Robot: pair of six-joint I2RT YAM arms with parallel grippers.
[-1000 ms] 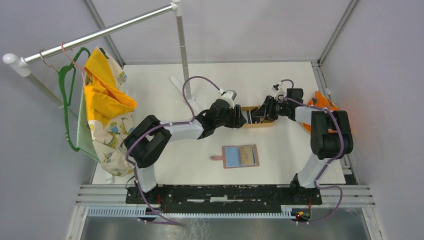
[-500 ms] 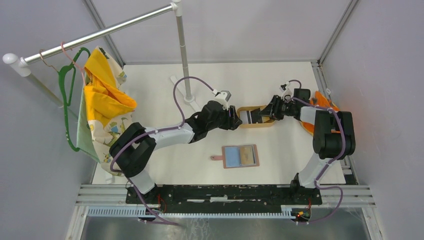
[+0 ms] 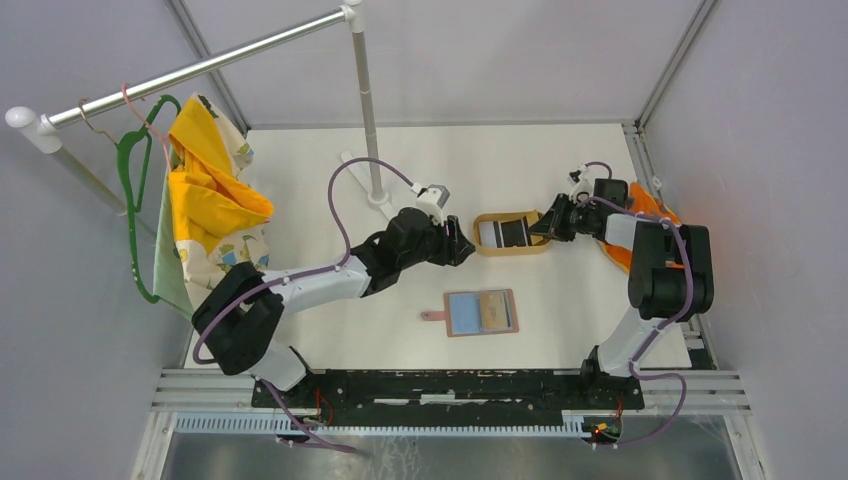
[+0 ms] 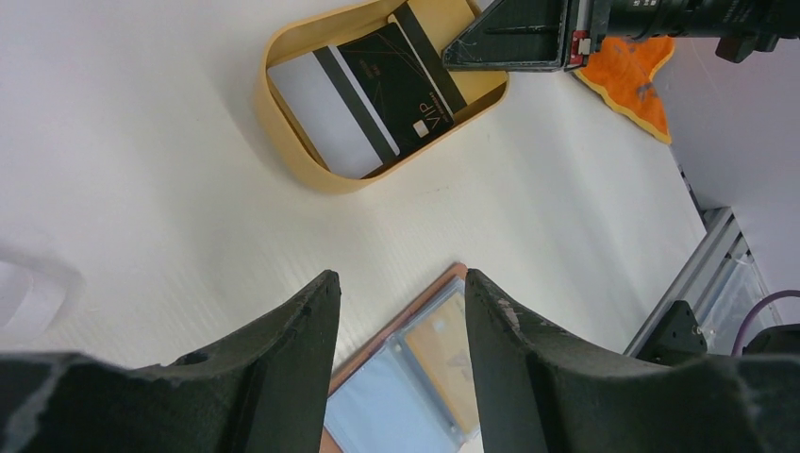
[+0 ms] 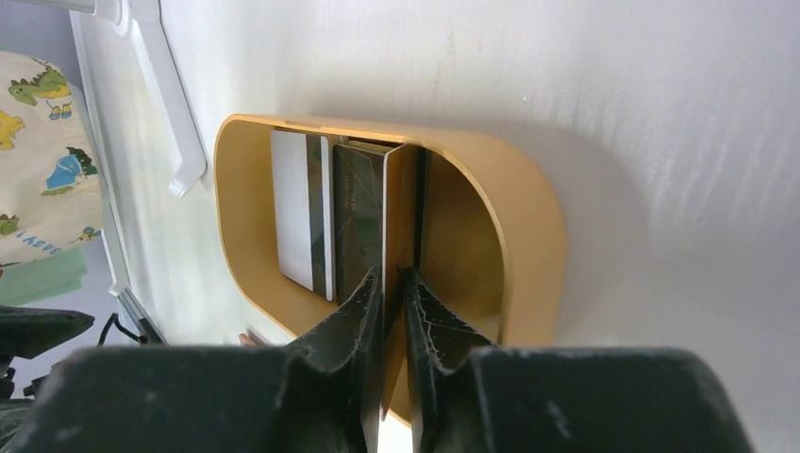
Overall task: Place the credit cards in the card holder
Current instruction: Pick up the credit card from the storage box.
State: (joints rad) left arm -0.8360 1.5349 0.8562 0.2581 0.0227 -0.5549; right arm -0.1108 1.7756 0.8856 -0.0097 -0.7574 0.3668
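Right gripper (image 5: 393, 274): you have it at the right end of the tan oval tray (image 5: 538, 217), with both fingers pressed against a credit card standing on its edge (image 5: 396, 217). The jaws are nearly together with only that card between them.
Pinched card: it stands upright inside the tray, just beside the black card. You see it edge-on, so you cannot tell its colour.
Left gripper (image 4: 398, 283): your jaws stand apart and hold nothing. It hangs over bare table just left of the tray, not touching it.
Card holder (image 3: 482, 313): the reddish-brown wallet lies open and flat on the table. It is on the near side of the tray, apart from it, with its snap tab pointing left.
Cards in the holder: a blue card (image 3: 463, 313) sits in the left half and a gold card (image 3: 494, 311) in the right half.
Cards in the tray: a white card with a dark stripe (image 4: 316, 109) lies flat at the left end. A black card marked VIP (image 4: 396, 85) lies against it, toward your right gripper.
Orange cloth (image 3: 632, 205): it lies at the right table edge, partly under your right arm.
Clothes rack (image 3: 365, 100): its pole stands behind the tray. A dinosaur-print garment (image 3: 215, 220) and a green hanger (image 3: 130, 200) hang at the far left.
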